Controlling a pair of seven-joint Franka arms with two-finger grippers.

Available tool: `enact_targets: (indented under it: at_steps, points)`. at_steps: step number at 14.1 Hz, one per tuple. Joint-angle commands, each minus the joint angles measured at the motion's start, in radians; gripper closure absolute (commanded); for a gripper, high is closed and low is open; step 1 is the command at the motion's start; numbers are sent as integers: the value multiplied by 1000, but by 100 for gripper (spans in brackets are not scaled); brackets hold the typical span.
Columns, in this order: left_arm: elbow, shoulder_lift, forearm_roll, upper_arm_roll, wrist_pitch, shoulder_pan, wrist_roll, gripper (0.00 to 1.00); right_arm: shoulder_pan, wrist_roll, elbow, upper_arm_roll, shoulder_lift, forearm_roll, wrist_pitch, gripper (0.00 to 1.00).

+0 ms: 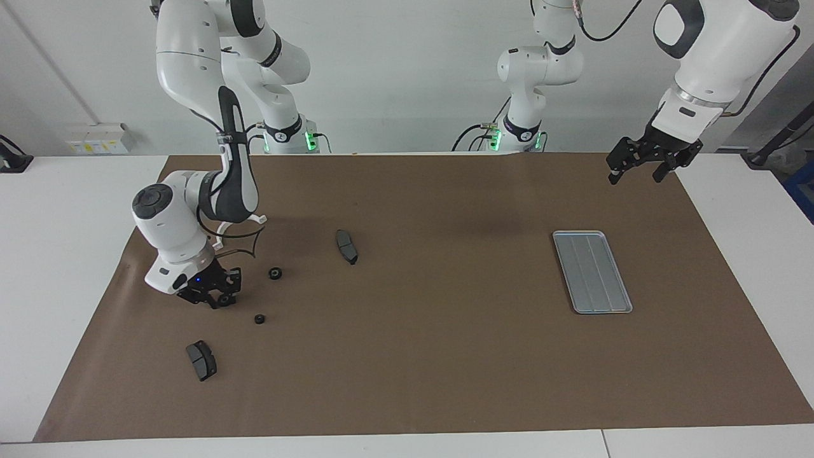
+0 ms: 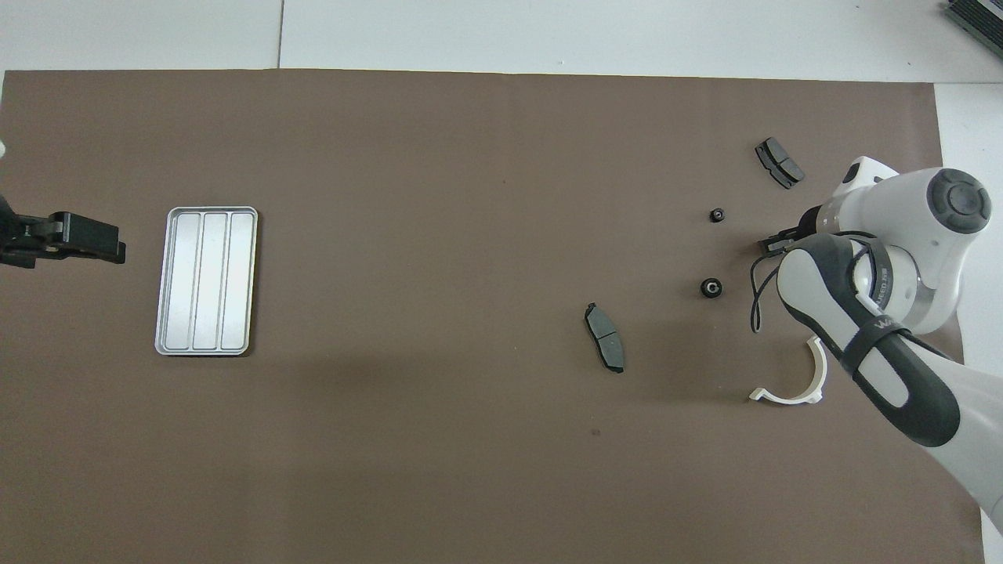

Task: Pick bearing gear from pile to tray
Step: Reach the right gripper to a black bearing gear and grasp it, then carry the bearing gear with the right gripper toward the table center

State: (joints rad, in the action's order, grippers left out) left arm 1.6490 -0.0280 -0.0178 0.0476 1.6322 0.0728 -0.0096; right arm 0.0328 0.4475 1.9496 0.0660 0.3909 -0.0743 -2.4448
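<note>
The pile lies at the right arm's end of the brown mat. My right gripper (image 1: 216,300) is down at the mat there, closing on one small black ring, the bearing gear (image 1: 224,299). The overhead view hides that ring under the arm. Two more black rings (image 1: 275,273) (image 1: 259,319) lie loose beside it. The silver tray (image 1: 592,271) sits bare toward the left arm's end. My left gripper (image 1: 636,177) hangs open and raised over the mat's corner near the tray, waiting.
Two dark brake-pad pieces (image 1: 346,246) (image 1: 201,360) lie on the mat, one toward the middle, one farther from the robots than the rings. A white half-ring bracket (image 2: 791,388) lies partly under the right arm.
</note>
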Motion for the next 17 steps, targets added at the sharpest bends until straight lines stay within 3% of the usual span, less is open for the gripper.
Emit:
enact_targets:
  at_steps: [1,4,6,12,17]
  points:
    - [32,-30,-11,-5,9,-8,10,0,7,42,11,-5,2,-32,-20,100]
    - [32,-29,-11,-3,9,-10,10,0,-8,21,-11,-6,-23,-32,18,100]
    - [32,-30,-11,-3,9,-8,10,0,-16,-68,-63,-11,-59,-32,131,100]
    - [32,-29,-11,-3,9,-8,10,0,-201,-460,-185,-14,-121,-10,348,100]
    - [32,-30,-11,-3,9,-8,10,0,-404,-827,-192,-14,-116,-2,308,100]
